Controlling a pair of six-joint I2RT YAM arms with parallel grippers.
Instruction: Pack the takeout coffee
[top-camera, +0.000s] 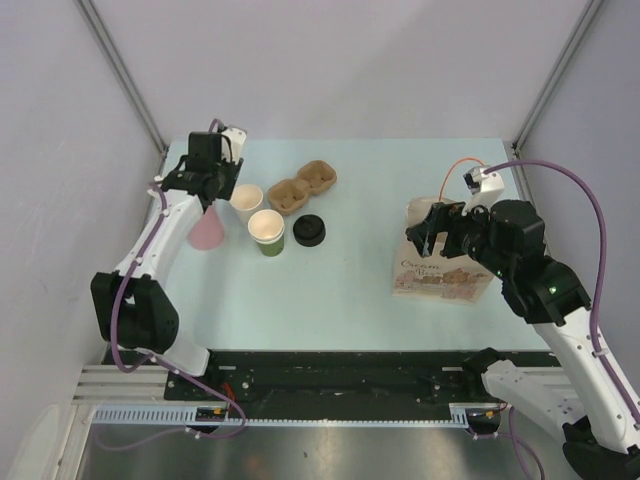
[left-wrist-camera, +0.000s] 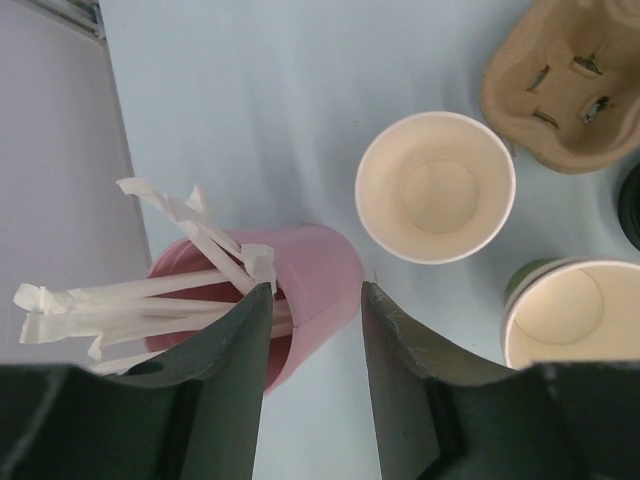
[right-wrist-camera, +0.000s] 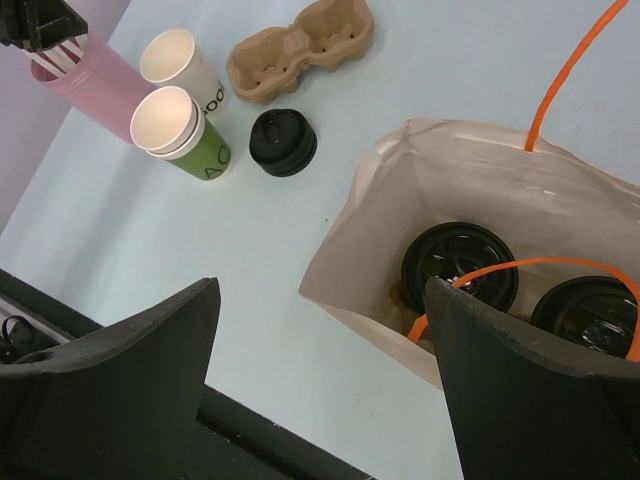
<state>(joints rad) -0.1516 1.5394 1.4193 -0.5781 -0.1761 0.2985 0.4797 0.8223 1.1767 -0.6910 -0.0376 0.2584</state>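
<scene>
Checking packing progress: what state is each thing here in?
paper bag: upright, open-topped
lidded cups: two, lids on, inside the bag
white cup: upright, empty, unlidded
green cup: upright, empty, unlidded
loose black lid: lying on table
cup carrier: empty
pink cup: upright, holds straws
left gripper: open, at pink cup
right gripper: open, above bag

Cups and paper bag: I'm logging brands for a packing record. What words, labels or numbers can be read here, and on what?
"oo": dark letters on the side of the white cup, part of a longer word that cannot be made out.
"AC": letters on the green cup, the rest hidden.
Paper bag: printed script on its front, too blurred to read.
Black lid, cup carrier, pink cup: no text seen.
</scene>
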